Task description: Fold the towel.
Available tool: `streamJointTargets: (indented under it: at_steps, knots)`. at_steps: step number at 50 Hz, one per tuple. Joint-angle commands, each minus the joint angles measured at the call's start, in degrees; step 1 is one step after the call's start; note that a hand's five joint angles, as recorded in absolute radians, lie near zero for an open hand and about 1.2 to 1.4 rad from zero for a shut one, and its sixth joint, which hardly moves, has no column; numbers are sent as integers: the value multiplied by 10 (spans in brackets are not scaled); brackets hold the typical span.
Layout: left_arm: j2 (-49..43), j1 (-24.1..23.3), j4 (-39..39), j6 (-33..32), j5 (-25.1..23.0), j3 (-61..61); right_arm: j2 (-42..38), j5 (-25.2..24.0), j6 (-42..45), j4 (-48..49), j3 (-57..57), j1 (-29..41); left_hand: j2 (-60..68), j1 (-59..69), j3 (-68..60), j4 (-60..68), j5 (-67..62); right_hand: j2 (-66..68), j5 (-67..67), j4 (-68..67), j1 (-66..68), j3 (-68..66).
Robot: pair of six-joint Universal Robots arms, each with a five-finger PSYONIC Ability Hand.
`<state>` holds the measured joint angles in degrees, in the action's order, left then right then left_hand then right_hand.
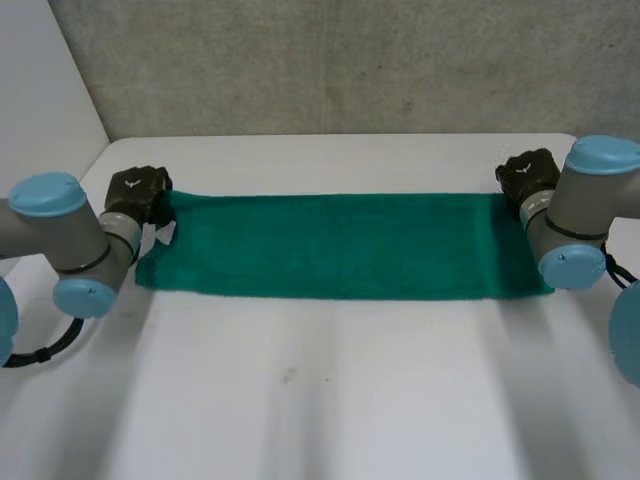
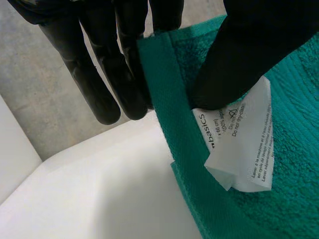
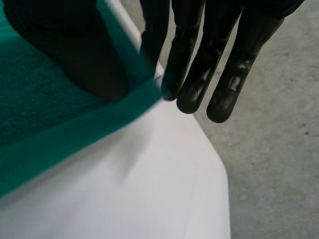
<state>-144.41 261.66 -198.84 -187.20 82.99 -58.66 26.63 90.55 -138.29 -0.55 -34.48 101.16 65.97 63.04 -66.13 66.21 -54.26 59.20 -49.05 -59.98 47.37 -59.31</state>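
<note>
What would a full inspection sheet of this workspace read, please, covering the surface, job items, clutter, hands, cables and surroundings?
Surface: white table, with one small dark speck near its middle.
Job's things: green towel is held up at its far edge and doubled over, spread lengthwise across the table; its white label sticks out near the left end.
Clutter: nothing seen.
Hands: left hand pinches the towel's far left corner, thumb on top beside the label; right hand pinches the far right corner, thumb on top.
Cables: black cables on both arms.
Surroundings: grey wall behind the table.
</note>
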Motion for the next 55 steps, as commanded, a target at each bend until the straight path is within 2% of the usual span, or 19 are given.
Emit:
streamJointTargets:
  at_steps: [1,5,9,12,16,18,24,29,30,32,35,36,42,47,49,55]
  knots:
    - [-1,-15,-46,-1,-9,-19,-19,14,-7,12,21,0,-560,-530,561,-562,543,-492,490,500,-374,493]
    - [38,-27,-78,-1,-9,-61,9,20,-19,6,-32,0,-560,-530,561,-562,543,-492,490,500,-374,493]
    - [62,-28,-94,-1,-8,-87,89,13,-51,2,-121,-6,-560,-530,561,-562,543,-492,490,500,-374,493]
    - [88,-28,-96,-1,-8,-115,134,-5,-72,-2,-195,-8,-560,-530,561,-562,543,-492,490,500,-374,493]
    - [103,-28,-96,-1,-7,-143,157,-27,-79,-14,-241,-9,-560,-530,561,-562,543,-492,490,500,-374,493]
    - [111,-28,-95,-1,-8,-159,181,-51,-81,-47,-296,-10,-560,-530,561,-562,543,-492,490,500,-374,493]
    - [122,-28,-95,-2,-7,-187,181,-59,-83,-57,-328,-21,-560,-530,561,-562,543,-492,490,500,-374,493]
    - [129,-27,-92,-2,-6,-196,175,-58,-87,-56,-330,-31,-560,-530,561,-562,543,-431,429,439,-312,432]
    - [132,-27,-91,-1,-5,-197,172,-58,-88,-54,-330,-32,-560,-530,561,-562,543,-411,409,418,-292,412]
    - [135,-27,-90,-1,-5,-198,165,-56,-88,-48,-328,-33,-560,-530,561,-562,543,-286,285,294,-168,288]
    - [142,-27,-90,0,-5,-203,163,-51,-91,-28,-328,-36,-560,-530,561,-562,543,131,-133,-124,250,-130]
    - [144,-26,-90,0,-5,-204,163,-49,-91,-20,-329,-38,-560,-530,561,-562,543,207,-209,-199,326,-206]
    - [162,-26,-89,1,-5,-217,182,-2,-83,35,-343,-77,-560,-530,561,-562,543,208,-210,-200,326,-207]
    - [175,-24,-90,3,-5,-227,208,-6,-73,34,-349,-102,-560,-530,561,-562,543,208,-210,-200,326,-207]
    - [181,-24,-90,3,-5,-232,225,-14,-39,32,-357,-136,-560,-530,561,-562,543,208,-210,-200,326,-207]
    - [187,-24,-90,3,-5,-237,232,-36,-20,15,-357,-149,-560,-530,561,-562,543,208,-210,-200,326,-207]
